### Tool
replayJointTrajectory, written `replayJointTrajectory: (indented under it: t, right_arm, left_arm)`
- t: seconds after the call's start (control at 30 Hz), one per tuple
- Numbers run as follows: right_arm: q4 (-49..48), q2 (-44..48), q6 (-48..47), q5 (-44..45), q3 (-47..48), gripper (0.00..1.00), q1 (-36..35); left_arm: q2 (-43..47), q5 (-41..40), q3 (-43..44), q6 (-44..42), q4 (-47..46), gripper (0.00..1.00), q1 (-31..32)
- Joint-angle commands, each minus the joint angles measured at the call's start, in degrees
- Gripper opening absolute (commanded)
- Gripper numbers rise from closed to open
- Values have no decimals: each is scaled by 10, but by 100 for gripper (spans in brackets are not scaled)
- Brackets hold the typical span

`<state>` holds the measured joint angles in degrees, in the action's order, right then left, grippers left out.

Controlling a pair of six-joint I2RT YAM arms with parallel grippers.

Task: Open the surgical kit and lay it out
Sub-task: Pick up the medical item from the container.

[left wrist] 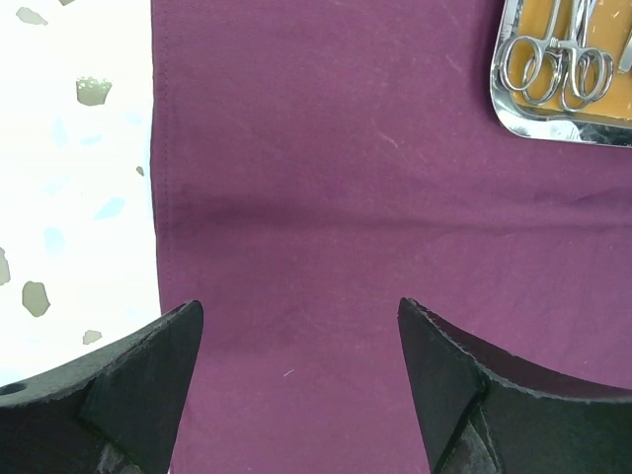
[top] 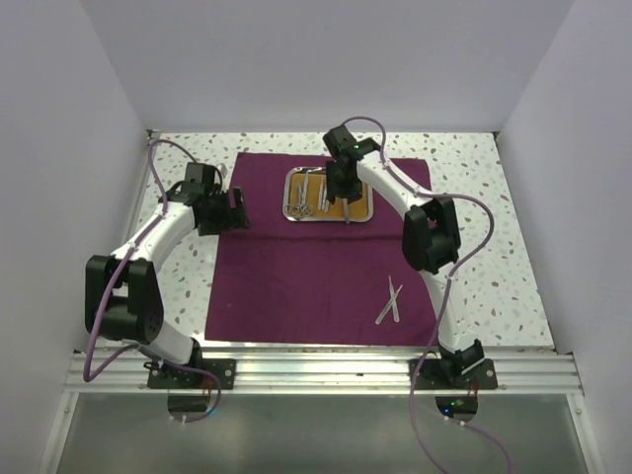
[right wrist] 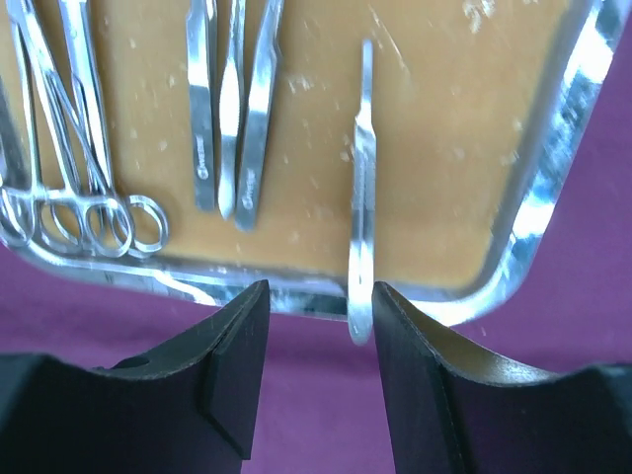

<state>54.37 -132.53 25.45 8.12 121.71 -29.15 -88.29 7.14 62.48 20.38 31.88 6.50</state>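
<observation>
The dark purple cloth wrap (top: 296, 276) lies spread flat on the table. At its far edge stands the small steel tray (top: 289, 197) with an orange-brown liner (right wrist: 444, 148). In the tray lie ring-handled forceps and scissors (right wrist: 69, 188) and several tweezers (right wrist: 232, 118). A thin silver flat handle (right wrist: 362, 197) rests across the tray's near rim (right wrist: 533, 217), its end between the fingers of my right gripper (right wrist: 318, 296), close to the right finger; the jaws stand apart. Two thin silver instruments lie crossed on the cloth at the near right. My left gripper (left wrist: 301, 316) hangs open over bare cloth left of the tray.
White speckled tabletop (top: 474, 197) shows around the cloth. Grey walls close in the left, right and back. The cloth's left edge (left wrist: 155, 197) runs just under my left gripper's left finger.
</observation>
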Motion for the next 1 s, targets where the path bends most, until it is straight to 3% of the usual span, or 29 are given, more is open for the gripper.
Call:
replayJointTrajectory:
  t: [0.0,0.33,0.63,0.73,0.83,0.97]
  right_arm:
    - [5,-25,-8,3,59,50,0]
    - [13,-31,-3,43,21,49,0]
    - [-11,-13,7,24,-44,43,1]
    - [-17,-12,11,21,-58,26,0]
    - [-15,-14,11,22,-59,1,1]
    - [-4,-14,7,28,-46,0,0]
  left_arm:
    - [15,-5,17,-4,-2,84,-3]
    - [22,-13,10,-8,-1,84,-3]
    - [14,-8,13,-6,-4,84,-3]
    - [17,-9,9,-6,-4,84,-3]
    - [19,-10,6,-7,-4,84,-3]
    - [18,-11,11,-7,-3,84,-3]
